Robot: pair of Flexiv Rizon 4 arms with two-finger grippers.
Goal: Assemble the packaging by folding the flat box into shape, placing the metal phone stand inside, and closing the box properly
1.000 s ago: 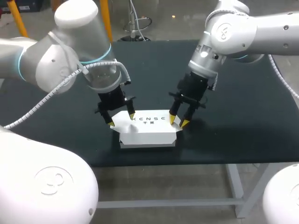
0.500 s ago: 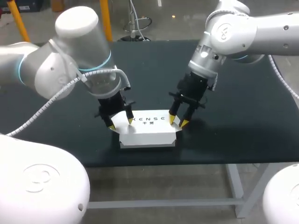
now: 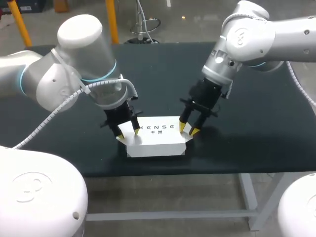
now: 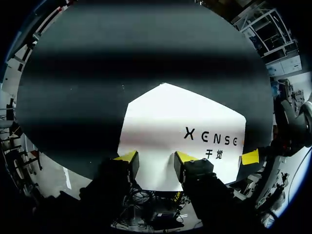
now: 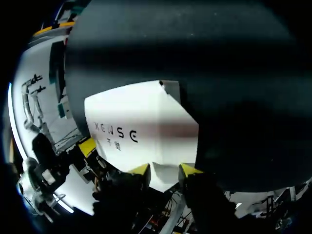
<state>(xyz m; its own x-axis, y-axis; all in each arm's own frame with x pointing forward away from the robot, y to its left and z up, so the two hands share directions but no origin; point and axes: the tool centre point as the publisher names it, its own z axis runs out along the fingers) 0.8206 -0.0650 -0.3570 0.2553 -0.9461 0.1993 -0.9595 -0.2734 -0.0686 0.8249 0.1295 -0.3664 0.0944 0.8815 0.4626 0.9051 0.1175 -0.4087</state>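
A white box (image 3: pixel 157 140) with dark lettering on its top lies near the table's front edge, folded into shape; the phone stand is not visible. My left gripper (image 3: pixel 128 134) hangs over the box's left end, its fingers apart and open above the white top (image 4: pixel 180 117). My right gripper (image 3: pixel 188 129) is at the box's right end. In the right wrist view a white end flap (image 5: pixel 165 171) fills the gap between its fingers, so the gripper (image 5: pixel 165 170) is shut on it. One of its yellow fingertips (image 4: pixel 250 157) shows past the box in the left wrist view.
The box lies on a dark table (image 3: pixel 256 123) whose front edge runs just below it. Both arms lean in over the middle of the table from either side. Nothing else stands on the tabletop.
My left gripper has come down a little onto the box's left end and its fingers have drawn closer together. The right gripper has stayed at the right end.
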